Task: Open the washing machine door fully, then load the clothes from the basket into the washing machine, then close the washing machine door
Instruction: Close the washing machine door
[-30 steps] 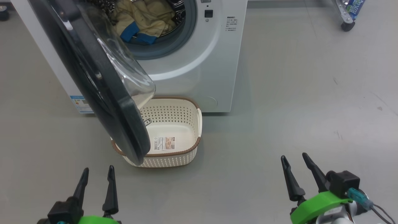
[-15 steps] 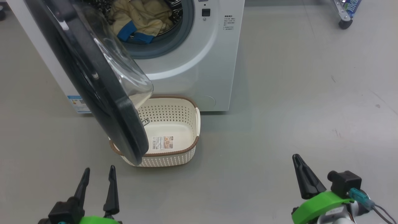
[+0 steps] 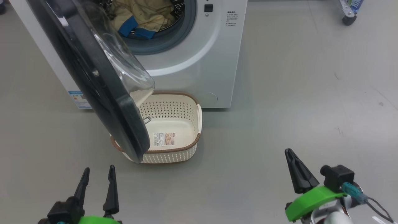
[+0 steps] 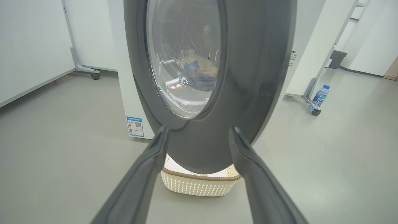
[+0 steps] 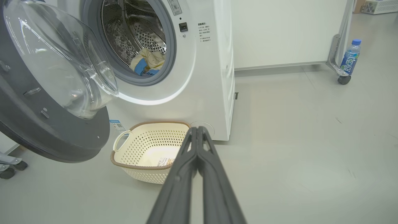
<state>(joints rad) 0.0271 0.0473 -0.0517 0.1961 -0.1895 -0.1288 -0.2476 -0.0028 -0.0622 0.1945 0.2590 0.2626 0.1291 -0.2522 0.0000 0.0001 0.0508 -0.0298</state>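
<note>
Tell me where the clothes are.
The clothes lie inside the washing machine drum, top centre of the head view, right of the open door and above the basket.

door [image 3: 124,121]: black rim, clear glass bowl, swung open above basket
clothes [image 3: 146,14]: pale-yellow, blue trim, heaped in drum
basket [image 3: 169,157]: cream, on floor before washing machine [image 3: 202,59]

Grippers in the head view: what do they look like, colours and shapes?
The left gripper and right gripper each have two long, tapering black fingers above a bright green bracket. Beside the right one sits a small black box with a teal plug and thin dark cable.
</note>
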